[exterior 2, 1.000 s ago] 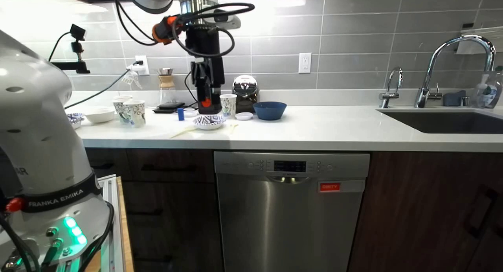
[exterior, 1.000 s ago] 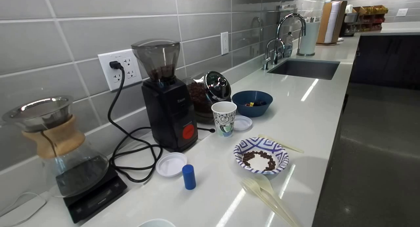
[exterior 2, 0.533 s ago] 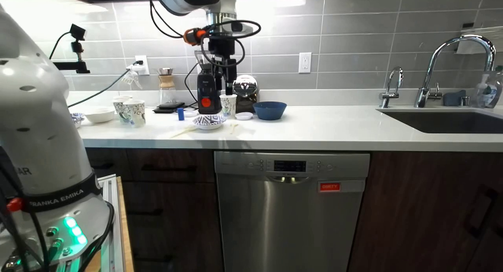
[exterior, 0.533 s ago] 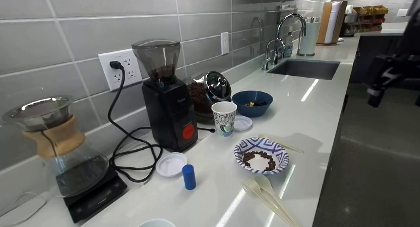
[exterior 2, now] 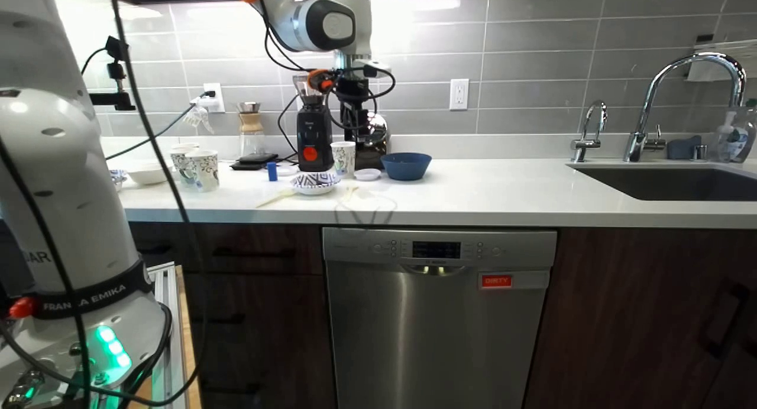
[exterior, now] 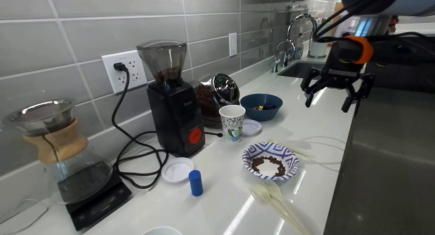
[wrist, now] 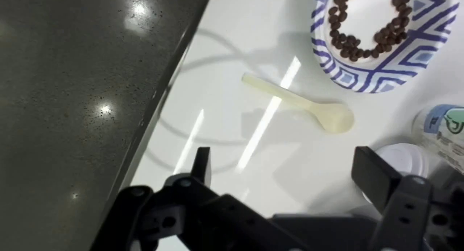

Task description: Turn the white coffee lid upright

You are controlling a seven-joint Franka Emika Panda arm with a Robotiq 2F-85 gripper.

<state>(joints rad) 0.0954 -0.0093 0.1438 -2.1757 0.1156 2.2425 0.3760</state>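
The white coffee lid lies flat on the counter between the patterned paper cup and the blue bowl, in both exterior views. In the wrist view the lid is at the right, beside the cup and partly covered by the right finger. My gripper is open and empty, pointing down above the counter near its front edge, apart from the lid. In the wrist view the gripper's fingers are wide apart with only bare counter between them. Which face of the lid is up is hard to tell.
A patterned paper bowl with coffee beans and a pale spoon lie close by. The blue bowl, black grinder and glass jar stand toward the wall. A flat white disc lies beside a blue cylinder.
My arm has moved rightward and lower in an exterior view. In an exterior view the gripper has come in from the right edge and now hangs over the counter, open. The objects have not moved.
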